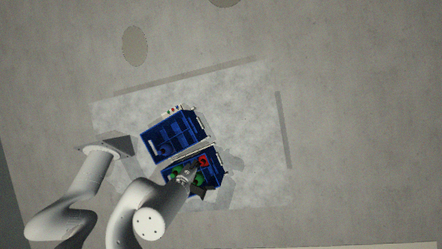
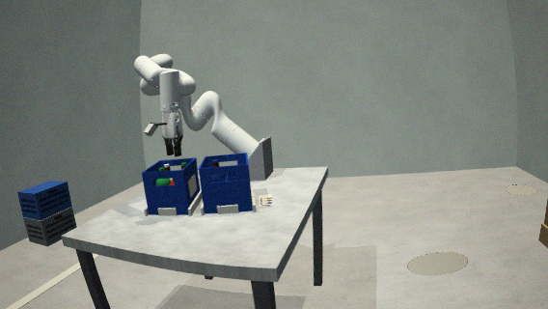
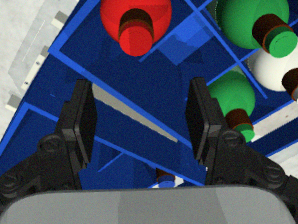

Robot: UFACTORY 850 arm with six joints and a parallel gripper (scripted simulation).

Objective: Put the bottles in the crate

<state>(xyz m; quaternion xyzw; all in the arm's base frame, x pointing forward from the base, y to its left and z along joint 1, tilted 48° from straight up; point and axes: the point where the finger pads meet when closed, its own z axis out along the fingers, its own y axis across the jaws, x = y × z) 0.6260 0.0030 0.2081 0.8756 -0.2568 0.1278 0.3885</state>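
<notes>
Smooth, glossy white rounded arm segments sit above the gripper, one end cap ringed with small dark screws. The gripper has black, blocky, flat-padded fingers with round pivots at their base.

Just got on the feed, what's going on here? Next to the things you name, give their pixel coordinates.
The open black gripper (image 1: 197,165) (image 2: 174,154) (image 3: 141,96) holds nothing and hovers above the blue plastic crate with the bottles (image 1: 219,184) (image 2: 169,199). A red-capped red bottle (image 1: 203,160) (image 3: 136,12) and two green-capped green bottles are among those in it. In the other blue plastic crate (image 1: 149,151) (image 2: 224,195) stands one blue bottle (image 1: 166,149).
</notes>
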